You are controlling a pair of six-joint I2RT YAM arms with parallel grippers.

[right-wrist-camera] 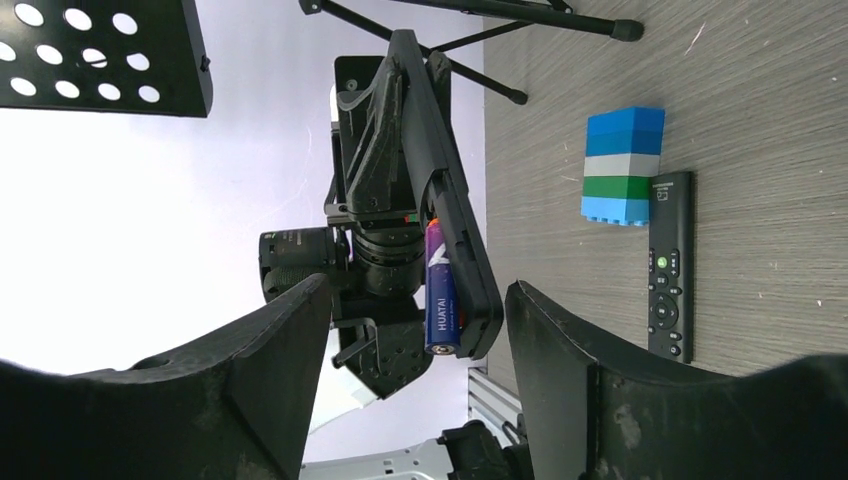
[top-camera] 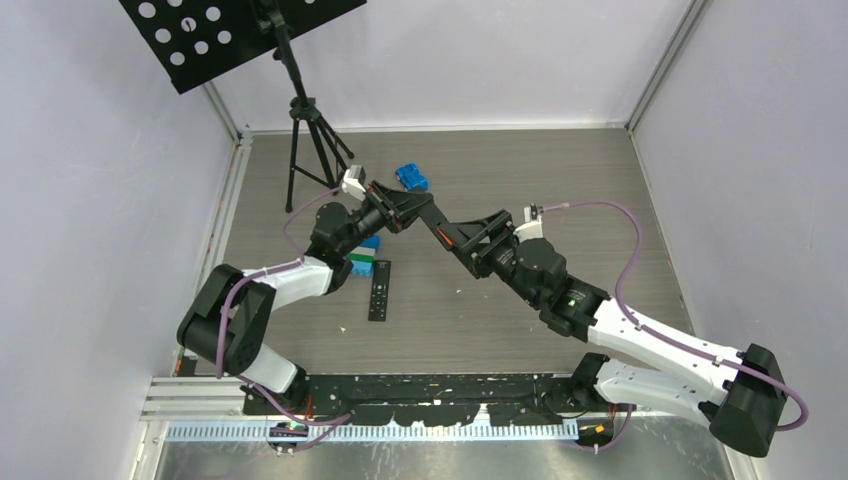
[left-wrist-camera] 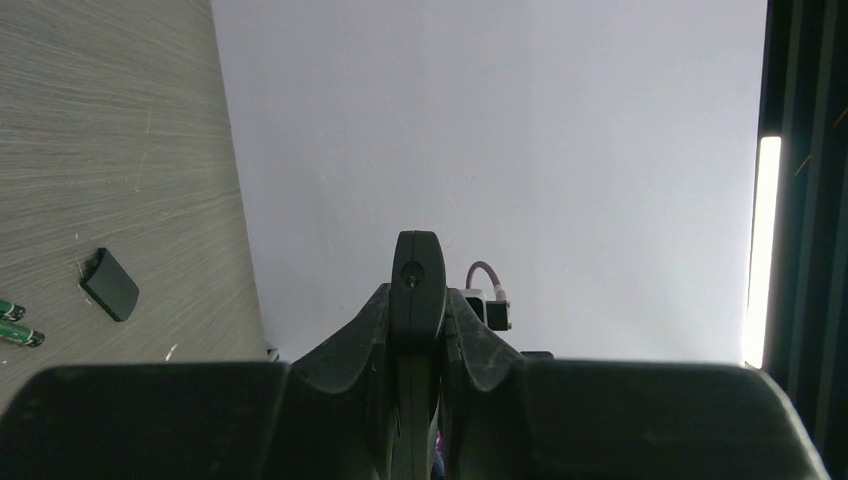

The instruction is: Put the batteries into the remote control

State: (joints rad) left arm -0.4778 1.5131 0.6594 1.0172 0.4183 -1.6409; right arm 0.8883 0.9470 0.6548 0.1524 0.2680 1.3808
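Wood-grain table [top-camera: 600, 200] lies beneath; left gripper [left-wrist-camera: 420, 330] clamps the black remote control [right-wrist-camera: 455, 220] aloft, blue-purple battery [right-wrist-camera: 440, 290] against it, between right gripper's [right-wrist-camera: 415, 300] parted fingers.

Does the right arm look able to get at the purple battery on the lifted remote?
Probably yes: the right gripper stands open on either side of the purple battery on the remote, with nothing visible between them.

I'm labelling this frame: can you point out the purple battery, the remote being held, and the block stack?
purple battery [right-wrist-camera: 441, 290]: right wrist view, its label.
held remote [right-wrist-camera: 476, 290]: right wrist view, end beside the battery.
block stack [right-wrist-camera: 622, 165]: right wrist view, white layer.
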